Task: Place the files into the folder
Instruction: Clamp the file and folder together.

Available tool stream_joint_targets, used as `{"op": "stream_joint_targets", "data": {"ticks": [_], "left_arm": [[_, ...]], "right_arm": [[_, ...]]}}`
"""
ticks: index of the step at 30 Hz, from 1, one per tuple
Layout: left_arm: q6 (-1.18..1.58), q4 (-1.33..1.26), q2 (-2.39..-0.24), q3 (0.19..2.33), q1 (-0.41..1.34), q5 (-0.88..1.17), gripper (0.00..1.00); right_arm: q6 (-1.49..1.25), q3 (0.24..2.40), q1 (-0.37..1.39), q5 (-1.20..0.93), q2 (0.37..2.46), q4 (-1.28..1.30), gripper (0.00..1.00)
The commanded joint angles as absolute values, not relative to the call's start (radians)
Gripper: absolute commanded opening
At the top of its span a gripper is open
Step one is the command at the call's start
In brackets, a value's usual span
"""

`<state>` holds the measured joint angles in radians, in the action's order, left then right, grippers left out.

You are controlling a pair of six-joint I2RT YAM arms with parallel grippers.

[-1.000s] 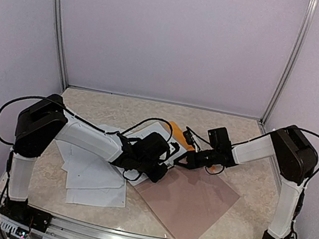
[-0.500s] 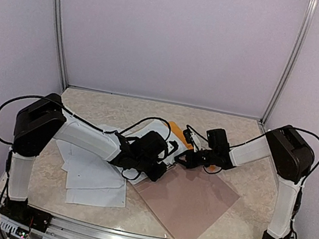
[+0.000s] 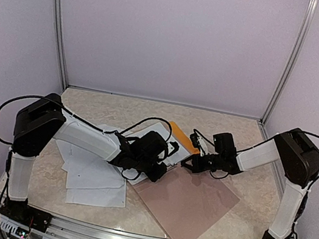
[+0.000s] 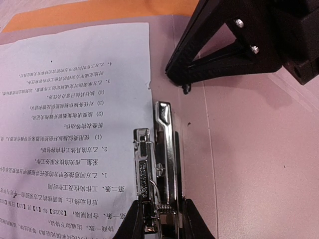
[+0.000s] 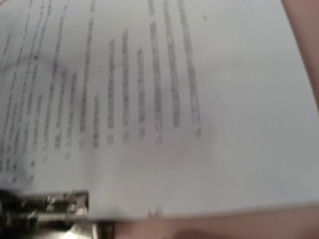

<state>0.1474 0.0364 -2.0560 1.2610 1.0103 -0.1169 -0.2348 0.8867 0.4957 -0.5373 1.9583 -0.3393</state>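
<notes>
The orange-yellow folder [image 3: 180, 133] lies open at mid-table with a printed white sheet [image 3: 158, 135] on it. The left wrist view shows that sheet [image 4: 75, 124], the folder's orange edge [image 4: 99, 12] and its metal clip [image 4: 162, 149]. My left gripper [image 3: 161, 164] is shut on the clip [image 4: 162, 209], a finger on each side. My right gripper [image 3: 190, 164] is low just right of the sheet, its tip [image 4: 185, 88] at the sheet's edge, and looks shut and empty. The right wrist view shows the blurred sheet [image 5: 174, 99] and the clip [image 5: 55, 204]. More files [image 3: 97, 176] lie loose at the left.
A pinkish-brown flat board [image 3: 191, 202] lies at the front right, next to the clip [image 4: 259, 164]. The loose sheets lie under my left arm. Metal posts and walls close the back and sides. A rail runs along the front edge.
My right gripper moved slightly left toward the sheet, then back to the right. My left gripper stays on the clip.
</notes>
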Motion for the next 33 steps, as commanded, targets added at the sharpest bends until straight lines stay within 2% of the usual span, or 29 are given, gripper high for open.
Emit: {"op": "stream_joint_targets", "data": {"ticks": [1,11,17,19,26,33], "left_arm": [[0.152,0.203,-2.086,1.217,1.017,-0.073,0.17],[0.152,0.198,-2.079,1.218,1.018,-0.077,0.18],[0.163,0.202,-2.070,1.224,1.018,-0.104,0.18],[0.176,0.200,-2.065,1.229,1.018,-0.108,0.17],[0.240,0.219,-2.077,1.290,1.011,-0.109,0.19],[0.223,0.189,-2.014,1.312,1.010,-0.093,0.42]], "right_arm": [[-0.278,0.842,0.486,-0.538,1.922,-0.198,0.04],[-0.319,0.790,0.487,-0.613,1.790,-0.258,0.24],[-0.337,0.740,0.487,-0.625,1.678,-0.273,0.54],[-0.335,0.723,0.488,-0.578,1.624,-0.247,0.60],[-0.352,0.664,0.492,-0.448,1.471,-0.167,0.62],[-0.344,0.639,0.494,-0.386,1.411,-0.115,0.62]]}}
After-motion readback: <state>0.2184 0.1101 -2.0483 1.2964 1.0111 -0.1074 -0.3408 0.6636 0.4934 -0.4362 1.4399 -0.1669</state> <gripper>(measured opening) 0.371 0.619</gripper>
